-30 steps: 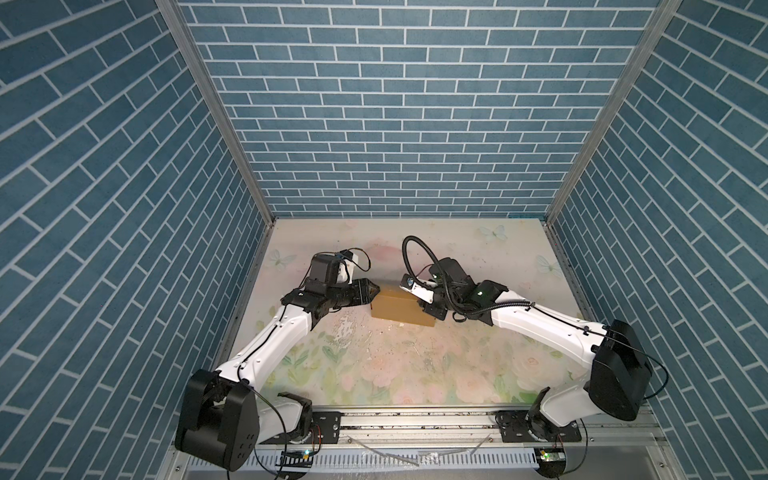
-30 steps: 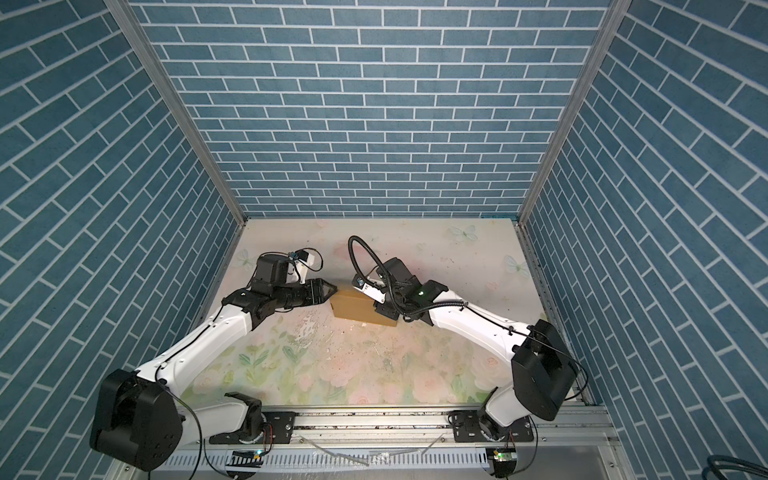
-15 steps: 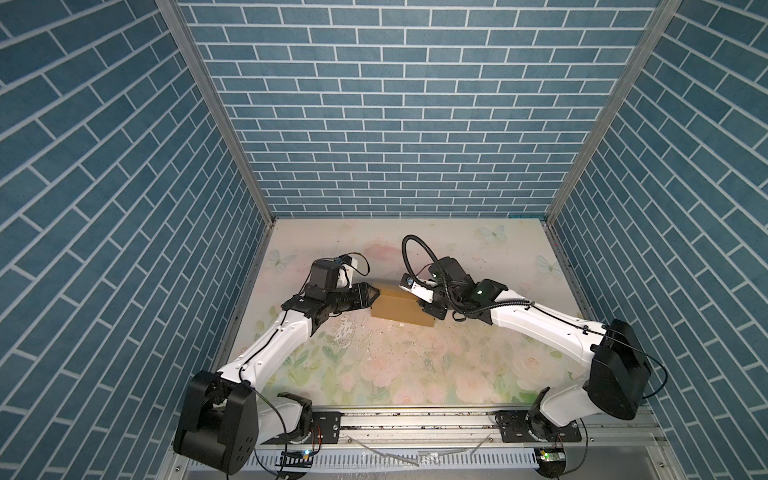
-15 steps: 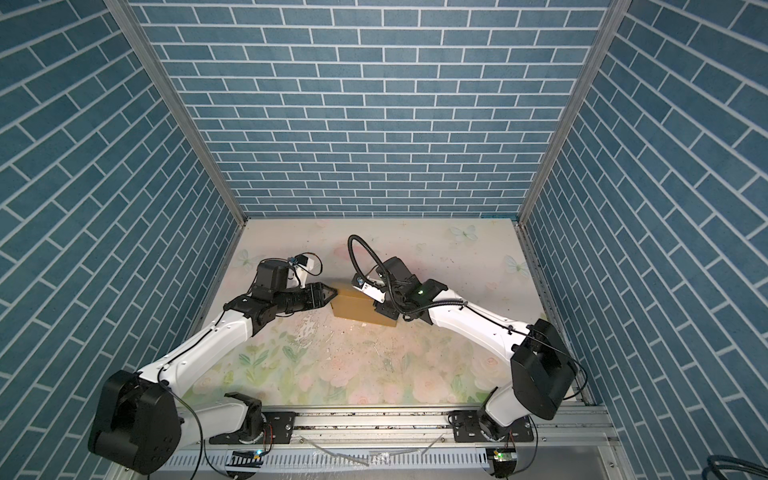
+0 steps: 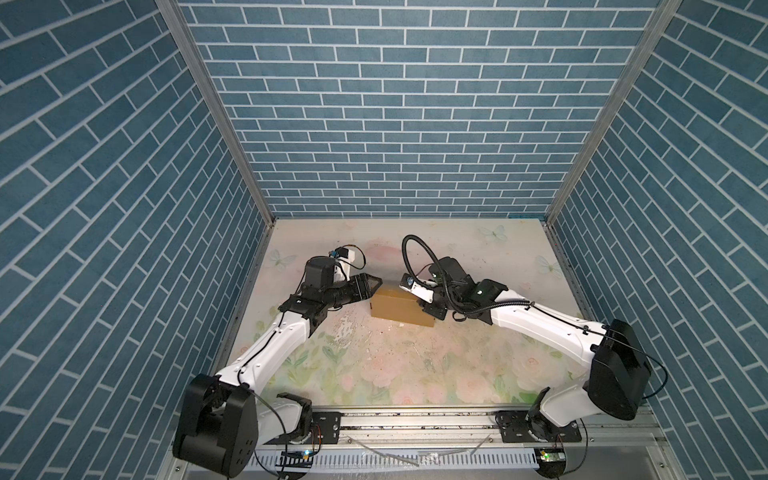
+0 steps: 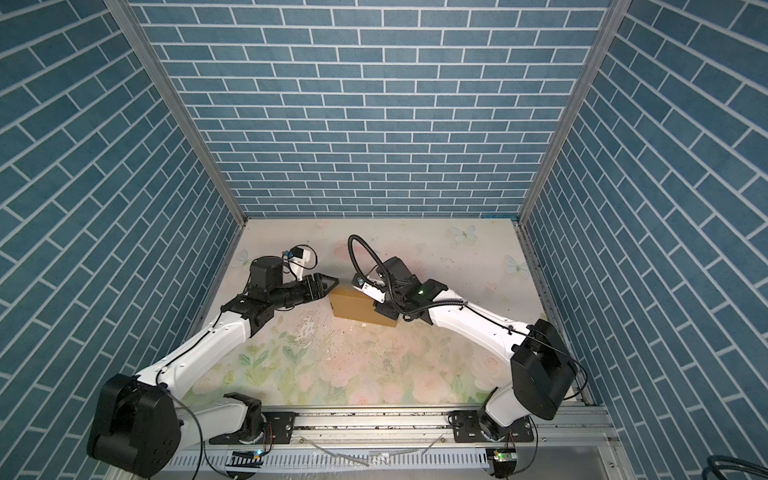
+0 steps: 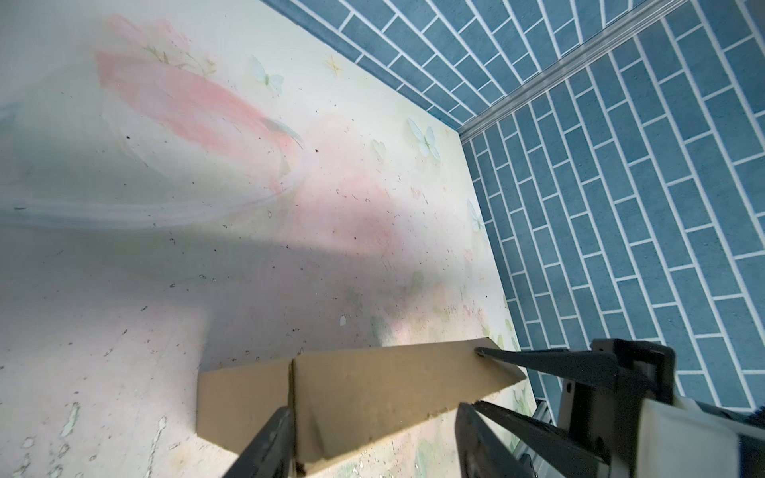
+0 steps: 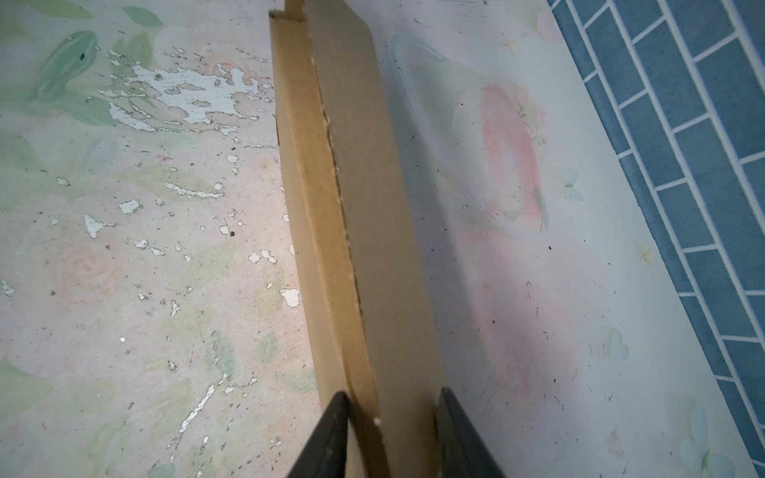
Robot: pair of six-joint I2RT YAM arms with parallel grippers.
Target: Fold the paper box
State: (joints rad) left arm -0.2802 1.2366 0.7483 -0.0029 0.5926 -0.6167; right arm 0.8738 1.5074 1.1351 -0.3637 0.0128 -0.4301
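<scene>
The paper box (image 5: 399, 306) (image 6: 356, 306) is a brown cardboard shape folded up and standing on edge in the middle of the table. My right gripper (image 8: 392, 393) is shut on its right end, one finger on each face, under the wrist camera in both top views (image 5: 430, 308) (image 6: 383, 309). My left gripper (image 7: 374, 409) (image 5: 371, 283) (image 6: 327, 283) is open around the box's (image 7: 372, 389) left end. One of its fingers (image 7: 269, 447) touches the folded corner. The second stands clear of the cardboard. The right gripper's fingers (image 7: 521, 361) show at the far end in the left wrist view.
The floral table mat (image 5: 407, 374) has worn, flaking patches (image 8: 194, 91) in front of the box. Blue brick walls (image 5: 399, 137) close in the back and both sides. A metal rail (image 5: 415, 419) with both arm bases runs along the front edge.
My left gripper's jaws have widened slightly around the box's left end. The box and the right gripper have stayed where they were.
</scene>
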